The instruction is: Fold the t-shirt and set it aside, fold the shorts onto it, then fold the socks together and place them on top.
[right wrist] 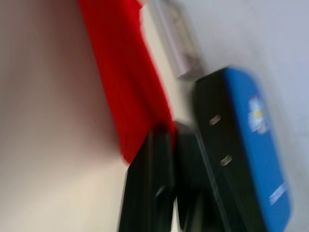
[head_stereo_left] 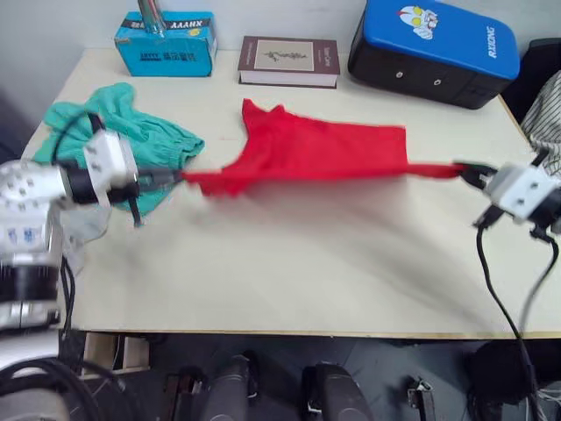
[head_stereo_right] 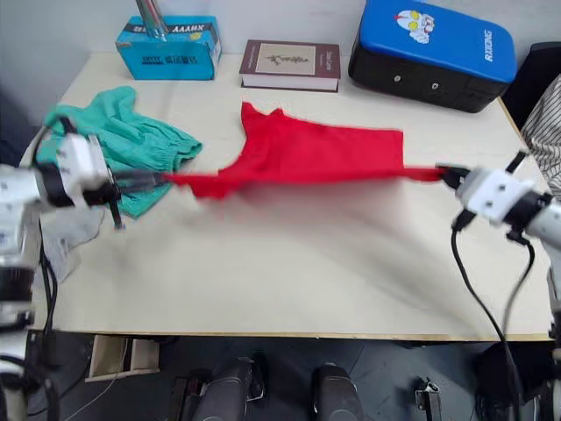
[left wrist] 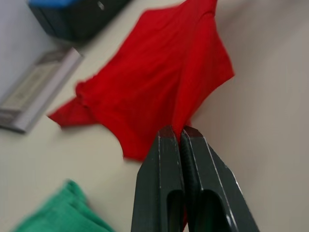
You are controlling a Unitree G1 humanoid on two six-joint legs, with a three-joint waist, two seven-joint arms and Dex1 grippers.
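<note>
The red t-shirt (head_stereo_left: 316, 149) is stretched taut across the middle of the table between both grippers, its near edge lifted off the surface. My left gripper (head_stereo_left: 175, 178) is shut on its left end, and in the left wrist view the fingers (left wrist: 164, 159) pinch the red cloth (left wrist: 159, 82). At the other end my right gripper (head_stereo_left: 465, 170) is shut on the right corner; red cloth (right wrist: 128, 77) runs into its closed fingers (right wrist: 159, 145). The teal shorts (head_stereo_left: 123, 132) lie bunched at the table's left, just behind my left gripper. A light grey sock (head_stereo_right: 66, 232) lies at the left edge, partly hidden by my arm.
At the back stand a teal box (head_stereo_left: 166, 42), a brown book (head_stereo_left: 289, 60) and a blue-and-black case (head_stereo_left: 434, 48). The table (head_stereo_left: 307, 281) has bare surface in front of the shirt. Striped cloth (head_stereo_left: 548, 110) shows at the right edge.
</note>
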